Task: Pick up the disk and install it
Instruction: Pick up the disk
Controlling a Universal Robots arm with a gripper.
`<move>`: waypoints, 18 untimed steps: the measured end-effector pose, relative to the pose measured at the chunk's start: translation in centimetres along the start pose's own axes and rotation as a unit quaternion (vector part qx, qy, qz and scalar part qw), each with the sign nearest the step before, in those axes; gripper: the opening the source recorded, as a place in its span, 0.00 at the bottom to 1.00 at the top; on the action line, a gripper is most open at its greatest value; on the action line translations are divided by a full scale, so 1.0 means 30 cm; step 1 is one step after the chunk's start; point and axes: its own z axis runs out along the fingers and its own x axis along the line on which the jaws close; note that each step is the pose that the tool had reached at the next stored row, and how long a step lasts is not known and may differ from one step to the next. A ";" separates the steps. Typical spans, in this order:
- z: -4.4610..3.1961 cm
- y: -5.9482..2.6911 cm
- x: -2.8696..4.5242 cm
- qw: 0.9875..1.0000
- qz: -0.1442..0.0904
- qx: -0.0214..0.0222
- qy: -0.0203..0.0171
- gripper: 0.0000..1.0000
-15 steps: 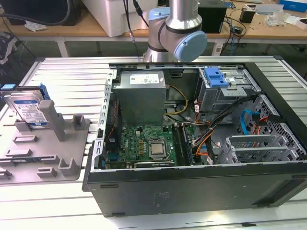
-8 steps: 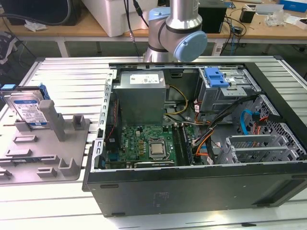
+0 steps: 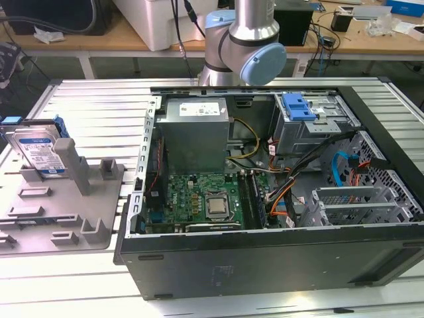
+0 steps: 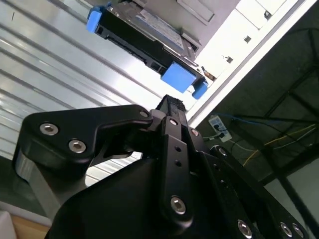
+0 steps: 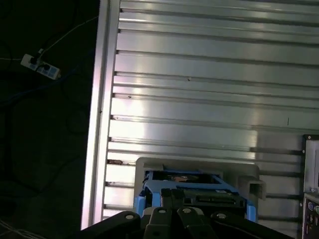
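The disk, silver with a white-and-blue label and a blue carrier, leans upright in a grey fixture at the exterior view's left. Both wrist views show the disk beyond my black gripper. The gripper is apart from the disk, and its fingers meet at the tip with nothing between them. The arm rises behind the open computer case.
The open case holds a grey power-supply box, a green motherboard, cables, and a drive cage with a blue latch at the back right. Everything stands on a ribbed metal table, with workbenches behind.
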 end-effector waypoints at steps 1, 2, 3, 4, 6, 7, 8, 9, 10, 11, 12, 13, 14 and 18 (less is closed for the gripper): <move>0.000 0.000 0.000 1.000 -0.012 0.000 0.001 0.11; 0.000 0.000 0.000 1.000 -0.019 0.000 0.002 0.11; 0.000 0.000 0.000 1.000 -0.031 0.000 0.003 0.11; 0.000 0.000 0.000 0.999 -0.039 0.000 0.004 0.11; 0.001 0.000 0.000 0.997 -0.076 0.000 0.009 0.11; 0.001 0.000 0.000 0.996 -0.088 0.000 0.010 0.11; 0.001 0.000 0.000 0.995 -0.100 0.000 0.012 0.11; 0.002 0.000 0.000 0.994 -0.110 0.000 0.013 0.11; 0.002 0.000 0.000 0.993 -0.118 0.000 0.014 0.11; 0.002 0.000 0.000 0.991 -0.130 0.000 0.015 0.11; 0.002 0.000 0.000 0.990 -0.137 0.000 0.017 0.11; 0.003 0.000 -0.002 0.989 -0.149 0.000 0.019 0.11; 0.004 -0.001 -0.005 0.987 -0.160 0.000 0.021 0.11; 0.005 -0.004 -0.013 0.984 -0.177 0.000 0.026 0.11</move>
